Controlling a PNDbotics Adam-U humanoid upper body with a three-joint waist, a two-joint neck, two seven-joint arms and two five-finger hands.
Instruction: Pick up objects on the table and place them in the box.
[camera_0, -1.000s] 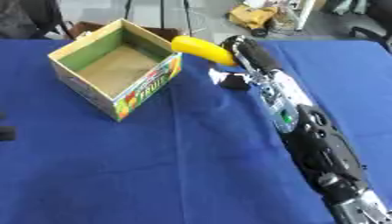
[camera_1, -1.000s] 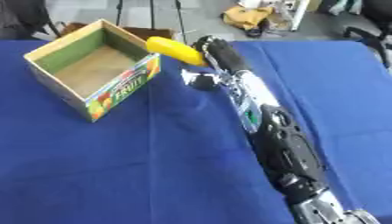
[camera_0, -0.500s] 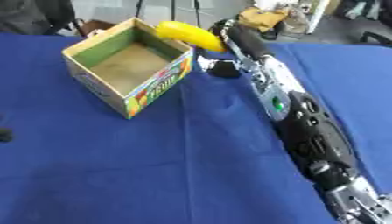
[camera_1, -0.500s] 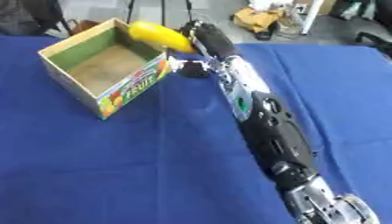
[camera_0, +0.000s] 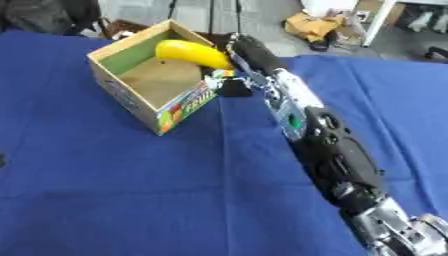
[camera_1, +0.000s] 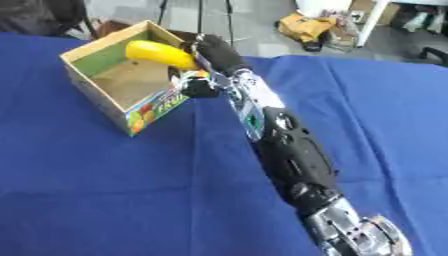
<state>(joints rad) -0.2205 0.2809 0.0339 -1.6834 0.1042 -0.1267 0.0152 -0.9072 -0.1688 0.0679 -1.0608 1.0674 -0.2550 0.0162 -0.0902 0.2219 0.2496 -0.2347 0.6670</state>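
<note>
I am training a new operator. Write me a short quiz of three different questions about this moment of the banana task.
1. True or false: the banana already lies flat on the floor of the box.
2. Which robot hand holds the banana?
A. left
B. right
C. both
3. Fill in: the table is covered with a ____ cloth.

Key:
1. False. The banana is held above the box opening, over its right wall, with the robot hand curled round one end.
2. B. The right arm reaches across the table to the box; no left robot hand shows in either view.
3. Blue.
</note>
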